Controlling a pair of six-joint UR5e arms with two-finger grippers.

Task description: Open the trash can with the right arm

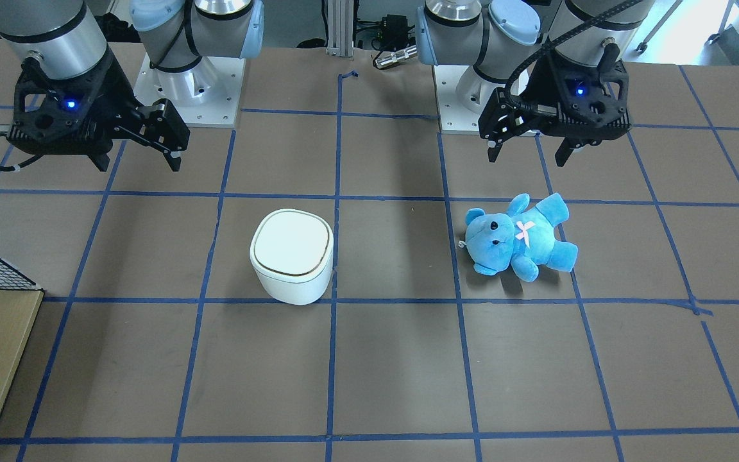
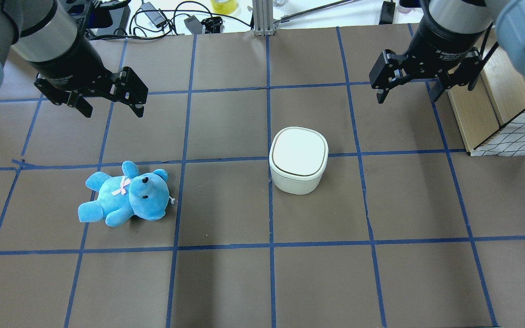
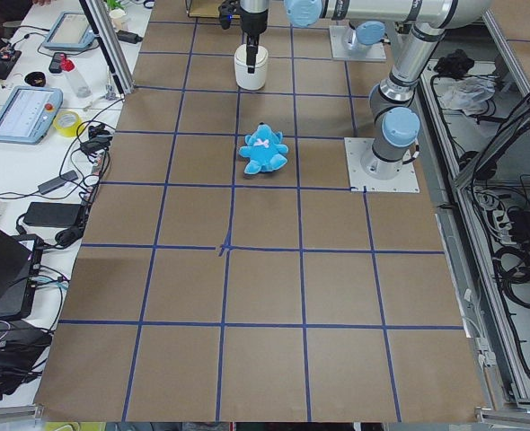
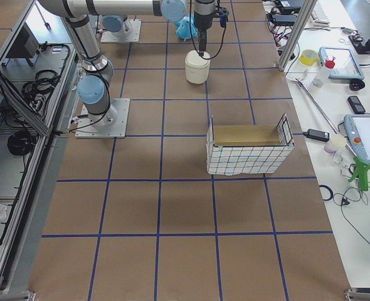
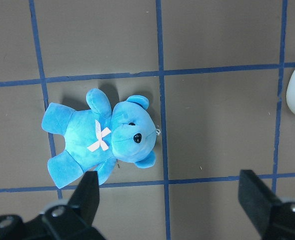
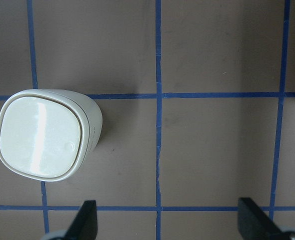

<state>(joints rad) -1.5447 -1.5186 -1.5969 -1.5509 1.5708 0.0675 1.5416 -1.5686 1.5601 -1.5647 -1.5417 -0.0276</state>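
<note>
The white trash can (image 1: 292, 256) stands upright near the table's middle with its flat lid shut. It also shows in the overhead view (image 2: 298, 159) and at the left of the right wrist view (image 6: 42, 135). My right gripper (image 2: 408, 96) is open and empty, hanging high above the table, beyond the can and toward my right; it shows at the front view's left (image 1: 138, 157). My left gripper (image 2: 113, 111) is open and empty above the table, over a blue teddy bear (image 2: 126, 193) lying on its back, seen in the left wrist view (image 5: 102, 137).
A wooden box with a wire-mesh side (image 2: 504, 123) sits at the table's right edge, close to my right gripper. Blue tape lines grid the brown table (image 2: 226, 282). Benches with tools and cables (image 4: 342, 63) line the far side.
</note>
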